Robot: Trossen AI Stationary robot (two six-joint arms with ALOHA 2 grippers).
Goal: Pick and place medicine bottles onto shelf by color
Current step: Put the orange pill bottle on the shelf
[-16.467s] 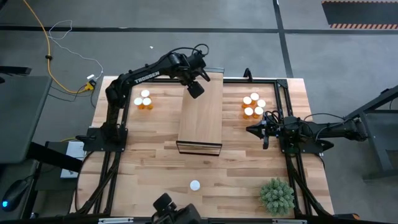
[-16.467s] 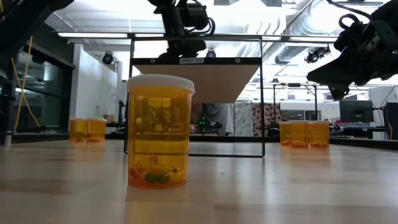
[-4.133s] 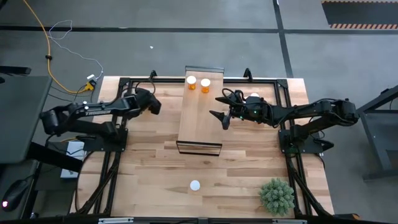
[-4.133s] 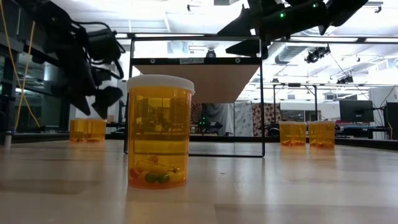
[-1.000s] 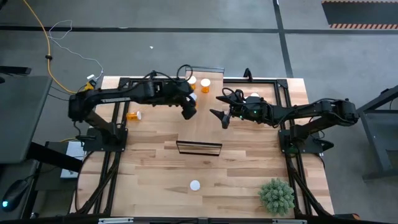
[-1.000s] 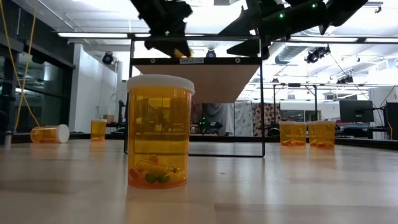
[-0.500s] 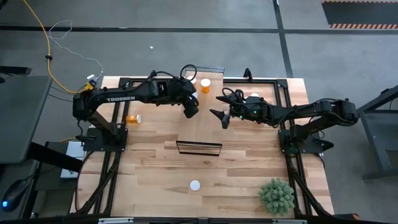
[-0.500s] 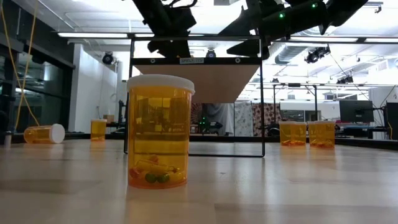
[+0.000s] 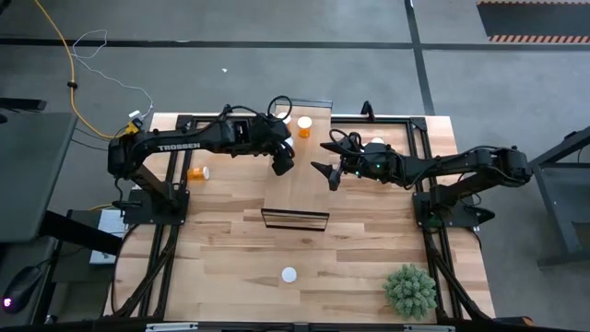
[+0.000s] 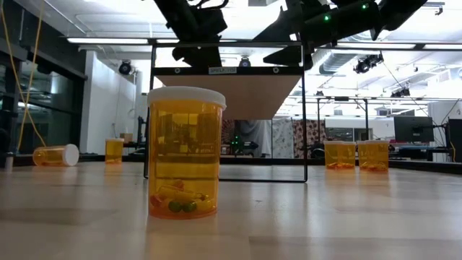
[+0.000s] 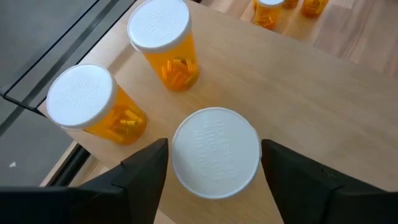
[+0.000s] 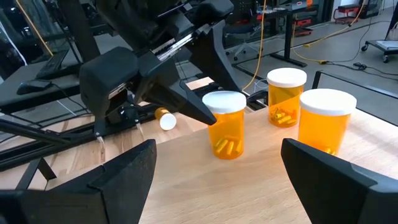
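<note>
We note the shelf, a long pale wood board with fine straight grain on a thin dark metal frame, standing mid-table. Three medicine bottles stand on its far end: smooth translucent orange cylinders with flat round white caps faintly embossed. The left gripper hovers over the third bottle, its matte black wedge-shaped fingers spread either side of the cap and clear of it. The other two stand close by near the board's edge.

The right gripper hangs over the shelf's right side, fingers wide and holding nothing.

One bottle lies tipped on the butcher-block table at left. Another stands close to the low camera, pills visible inside. Three more stand at right.
</note>
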